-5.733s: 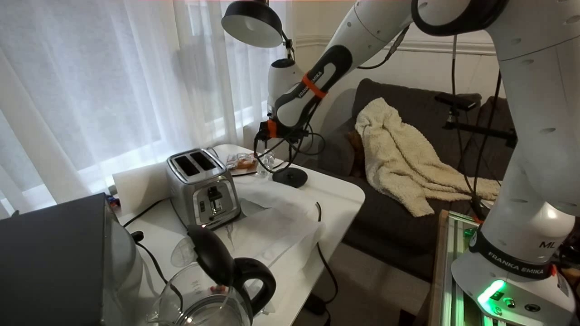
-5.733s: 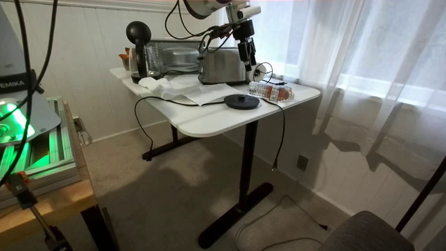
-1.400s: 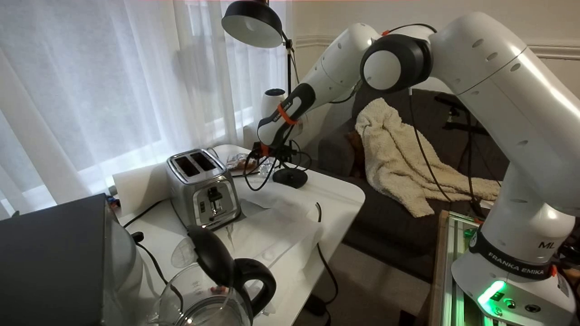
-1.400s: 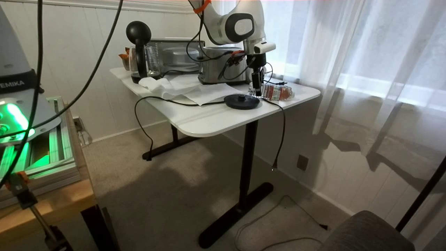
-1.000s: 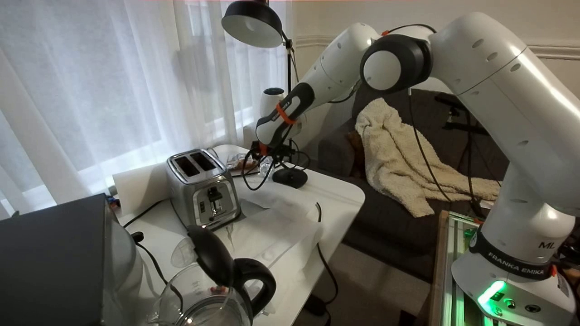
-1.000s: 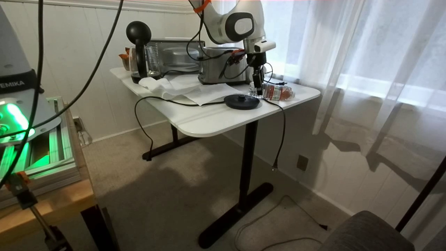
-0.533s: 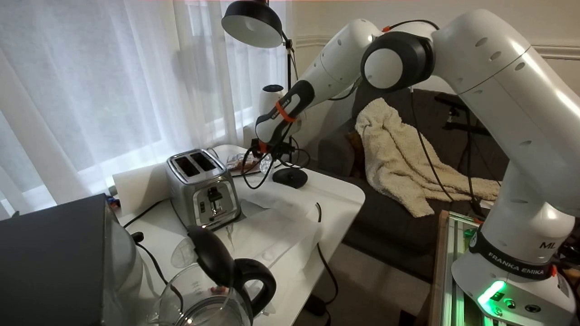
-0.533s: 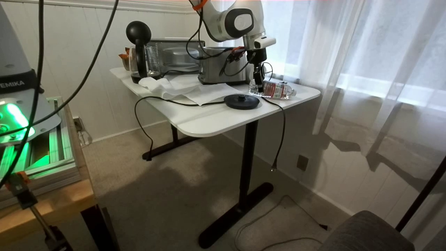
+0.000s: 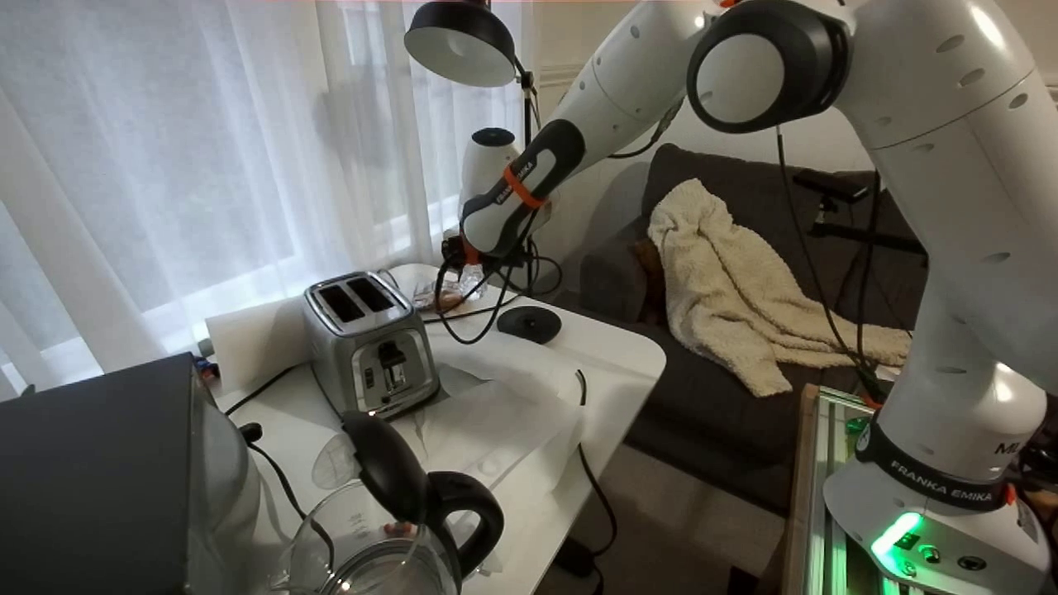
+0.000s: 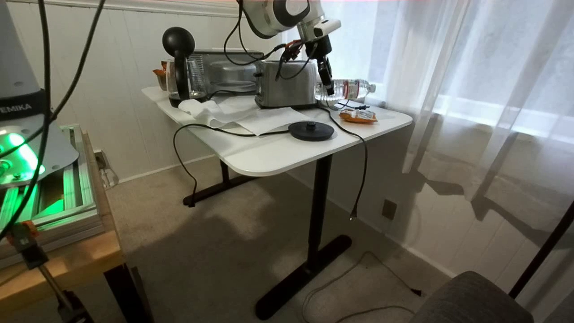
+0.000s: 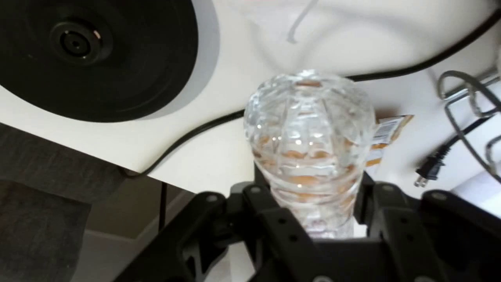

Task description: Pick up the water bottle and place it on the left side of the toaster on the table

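The clear water bottle (image 10: 354,89) with a red and white label hangs level above the white table (image 10: 264,157). My gripper (image 10: 330,88) is shut on it near one end. In the wrist view, both fingers press the sides of the bottle (image 11: 309,156), its rounded end toward the camera. The silver toaster (image 10: 287,85) stands on the table close beside the gripper; in an exterior view the bottle is to its right. From the opposite side, the toaster (image 9: 372,347) shows its lever panel, and cables and wrist mostly hide the gripper and bottle.
A black kettle base (image 10: 310,131) and an orange snack bag (image 10: 358,116) lie on the table near the bottle. White paper (image 9: 504,421) covers part of the tabletop. A glass kettle (image 9: 397,529), dark grey box (image 9: 99,479) and lamp (image 9: 463,45) stand around. Black cords cross the table.
My gripper, open above the lying bottle earlier, came down and shut on it. Over the last half second, it has risen with the bottle, uncovering the snack bag behind.
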{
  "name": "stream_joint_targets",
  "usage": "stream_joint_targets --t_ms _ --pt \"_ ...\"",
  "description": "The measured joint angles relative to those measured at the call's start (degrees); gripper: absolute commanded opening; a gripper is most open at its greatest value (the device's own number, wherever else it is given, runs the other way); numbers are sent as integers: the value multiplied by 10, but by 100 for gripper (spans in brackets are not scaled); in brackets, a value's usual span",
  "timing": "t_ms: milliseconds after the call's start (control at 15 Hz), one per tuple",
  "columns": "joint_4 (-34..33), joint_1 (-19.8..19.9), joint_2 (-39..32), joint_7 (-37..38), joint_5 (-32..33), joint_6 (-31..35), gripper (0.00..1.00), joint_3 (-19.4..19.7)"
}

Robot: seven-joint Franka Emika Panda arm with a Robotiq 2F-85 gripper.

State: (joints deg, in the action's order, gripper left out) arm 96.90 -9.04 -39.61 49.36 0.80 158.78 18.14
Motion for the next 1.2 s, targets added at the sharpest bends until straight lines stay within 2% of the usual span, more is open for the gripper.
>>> stream_joint_targets --t_ms 333,600,733,933,1067,1200 --pt "73 -104 75 4 85 103 23 79" --pt "95 -202 118 7 145 158 23 155" --pt "97 -241 136 5 166 171 23 173" --pt "104 -274 163 -21 176 186 23 160" --pt "118 -282 181 -48 176 199 23 131" --pt "143 -278 202 -76 176 212 23 85"
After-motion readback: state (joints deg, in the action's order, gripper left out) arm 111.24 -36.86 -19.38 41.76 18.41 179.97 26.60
